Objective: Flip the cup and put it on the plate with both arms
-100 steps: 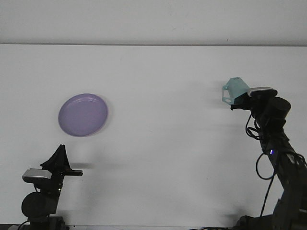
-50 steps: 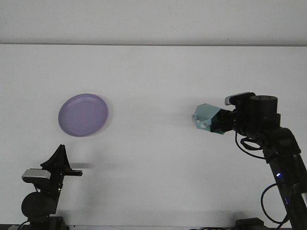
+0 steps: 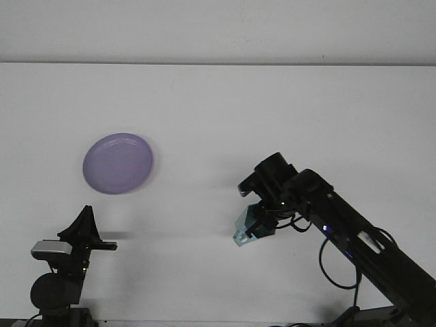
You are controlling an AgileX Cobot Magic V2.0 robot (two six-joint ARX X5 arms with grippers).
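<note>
Cup (image 3: pixel 245 226) sits clamped in the right end effector (image 3: pixel 257 223), teal and tilted, its handle end pointing down and to the left, low over the surface (image 3: pixel 272 109); whether it touches the surface cannot be told. The right arm reaches in from the lower right corner, bent at the wrist above the cup. One cup, one plate (image 3: pixel 118 163), two arms show. The plate, purple and bare, lies well apart to the upper left of the right end effector, flat on the surface. The left end effector (image 3: pixel 85 228) stands near the front edge, just below the plate, its dark fingers meeting in a point and holding nothing. Between the two end effectors the white surface lies open, as does the strip beyond the plate up to the back edge.
</note>
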